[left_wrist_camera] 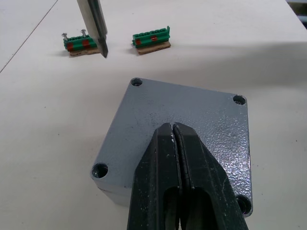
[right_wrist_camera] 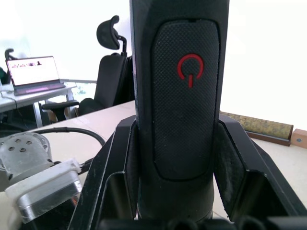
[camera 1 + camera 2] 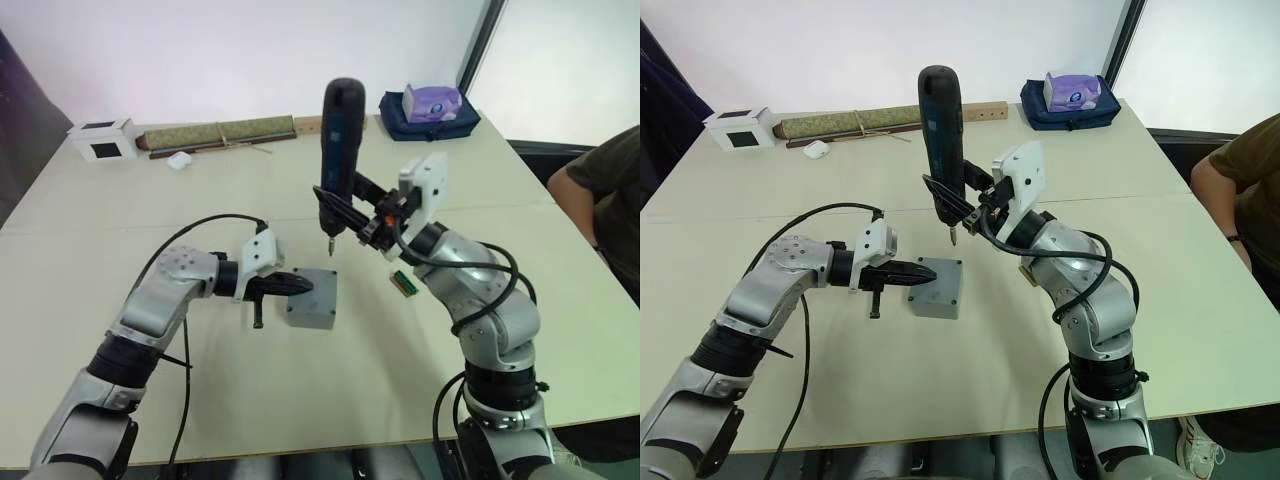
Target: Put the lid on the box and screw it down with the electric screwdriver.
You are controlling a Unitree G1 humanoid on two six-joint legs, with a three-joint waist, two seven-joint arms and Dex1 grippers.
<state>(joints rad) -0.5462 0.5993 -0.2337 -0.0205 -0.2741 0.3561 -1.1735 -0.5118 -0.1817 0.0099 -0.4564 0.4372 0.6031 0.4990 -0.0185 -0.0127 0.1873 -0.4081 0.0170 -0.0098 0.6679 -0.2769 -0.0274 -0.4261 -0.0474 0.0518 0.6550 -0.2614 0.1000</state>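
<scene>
Looking across the pale table, you have the right gripper near the middle of the frame, its two black fingers clamped on either side of the electric screwdriver. The tool stands nearly upright, its thin bit pointing down and its tip hanging in the air above the table, just beyond the far edge of the box. In the right wrist view you see the tool's textured black pad with a red power mark between the two fingers.

Your left gripper reaches in from the lower left of the frame. Its jaws are pressed together, tips resting on top of the lid. That lid lies flat on the box at the centre of the table, with open screw holes at its corners in the left wrist view.

A person's arm sits at the right edge of the frame. Along the far edge you have a long roll, a blue pouch with a purple pack at upper right, and a white box with a black square at upper left. Smallest are two green terminal blocks beyond the box.
</scene>
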